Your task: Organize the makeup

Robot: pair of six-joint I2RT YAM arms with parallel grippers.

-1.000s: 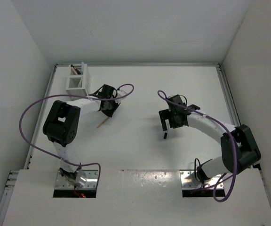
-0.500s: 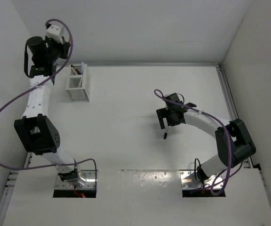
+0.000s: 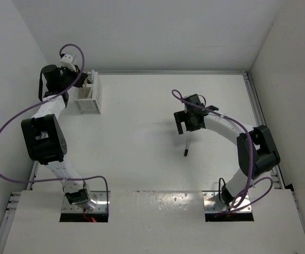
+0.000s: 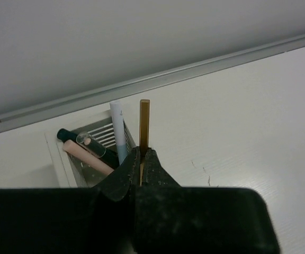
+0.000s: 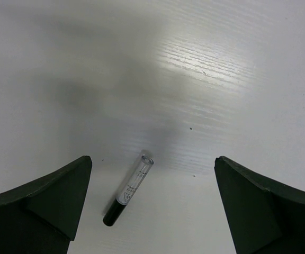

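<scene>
My left gripper [image 3: 81, 80] is at the back left, at the white slatted holder [image 3: 88, 100]. In the left wrist view it [image 4: 142, 156] is shut on a thin tan wooden stick [image 4: 144, 120], which points out past the holder's right edge. The holder [image 4: 62, 166] has a slim white stick [image 4: 117, 126], a pink stick [image 4: 86, 156] and a black tube [image 4: 83, 143] in it. My right gripper [image 3: 186, 126] is open over the table's middle right. A clear tube with a black cap [image 3: 186, 148] lies flat just nearer than it, seen between the open jaws [image 5: 127, 190].
A metal rail [image 4: 205, 67] runs along the table's back edge right behind the holder, with the white back wall above it. The side wall is close to the left arm [image 3: 41, 137].
My left arm has swung from the table's middle to the back left with the tan stick, rose high, then dropped to the holder. My right gripper has drawn back a little from the clear tube.
</scene>
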